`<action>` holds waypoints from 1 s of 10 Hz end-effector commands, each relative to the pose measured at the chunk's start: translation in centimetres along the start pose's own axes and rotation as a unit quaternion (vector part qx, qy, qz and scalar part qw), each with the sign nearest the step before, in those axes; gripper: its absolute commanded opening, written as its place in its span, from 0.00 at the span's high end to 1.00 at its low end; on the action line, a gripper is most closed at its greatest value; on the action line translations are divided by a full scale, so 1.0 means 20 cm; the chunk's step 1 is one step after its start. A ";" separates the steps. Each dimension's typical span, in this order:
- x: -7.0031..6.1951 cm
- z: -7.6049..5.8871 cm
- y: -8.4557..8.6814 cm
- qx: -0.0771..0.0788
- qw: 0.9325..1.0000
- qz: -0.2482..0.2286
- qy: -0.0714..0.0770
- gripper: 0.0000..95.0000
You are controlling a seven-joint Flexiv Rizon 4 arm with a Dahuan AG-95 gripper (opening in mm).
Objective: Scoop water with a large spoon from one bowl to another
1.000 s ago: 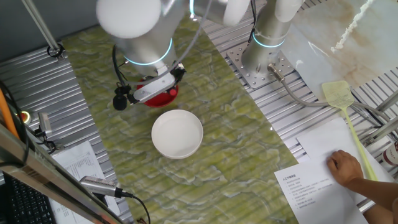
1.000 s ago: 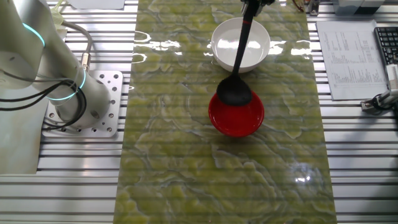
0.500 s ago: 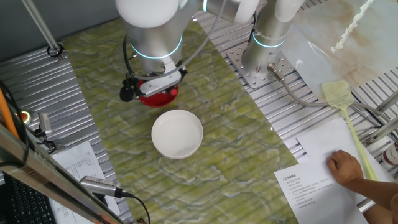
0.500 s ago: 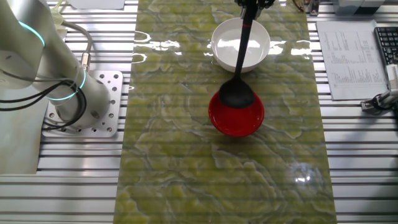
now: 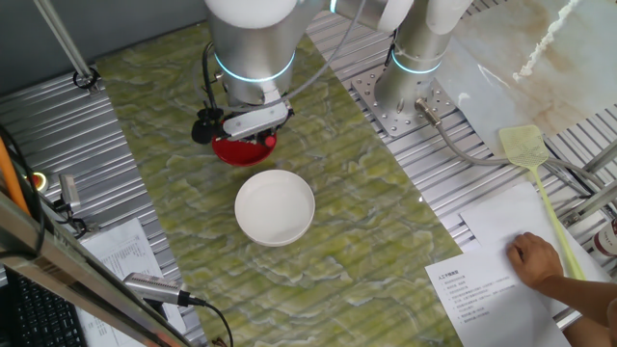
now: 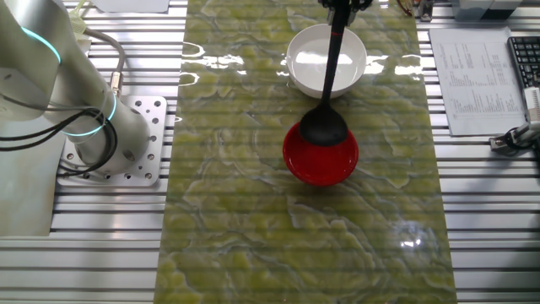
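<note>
Nearest us in the one fixed view we have a hand [image 5: 536,258] resting on white papers [image 5: 501,280] at the table's [image 5: 366,241] edge, a yellow fly swatter [image 5: 536,173] lying beside it; over on the near left, another printed sheet [image 5: 125,251] and a cable plug [image 5: 154,286] on the ribbed metal; further in sits the white bowl [image 5: 276,206] on the green marbled mat [image 5: 357,193], and just behind it the red bowl [image 5: 241,149], half hidden under the arm's wrist [image 5: 253,58], which blocks our look at the jaws, so we cannot tell how they stand; from the other fixed view we see the ladle [image 6: 325,110] plainly; its round black scoop hangs over the far rim of the red bowl [image 6: 321,154], and its long handle runs up and away across the white bowl [image 6: 326,59], nearly straight along the mat, leaning only slightly, with a thin red band just below the gripper's fingers; beyond that, the arm's base [image 6: 93,135] stands on its bolted plate at the left, and a keyboard [image 6: 523,59] lies at the right.
</note>
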State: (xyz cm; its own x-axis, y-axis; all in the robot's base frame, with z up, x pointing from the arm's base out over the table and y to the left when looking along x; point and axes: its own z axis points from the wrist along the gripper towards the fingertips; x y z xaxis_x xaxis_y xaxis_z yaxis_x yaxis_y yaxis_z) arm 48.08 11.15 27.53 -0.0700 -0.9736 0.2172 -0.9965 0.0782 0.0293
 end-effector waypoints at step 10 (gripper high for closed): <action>0.03 0.00 -0.05 0.025 0.995 0.099 -0.014 1.00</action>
State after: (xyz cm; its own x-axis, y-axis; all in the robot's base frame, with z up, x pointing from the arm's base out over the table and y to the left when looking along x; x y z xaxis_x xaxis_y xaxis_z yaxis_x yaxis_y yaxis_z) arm 49.08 10.57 27.56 -0.2488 -0.9491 0.1933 -0.9685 0.2425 -0.0558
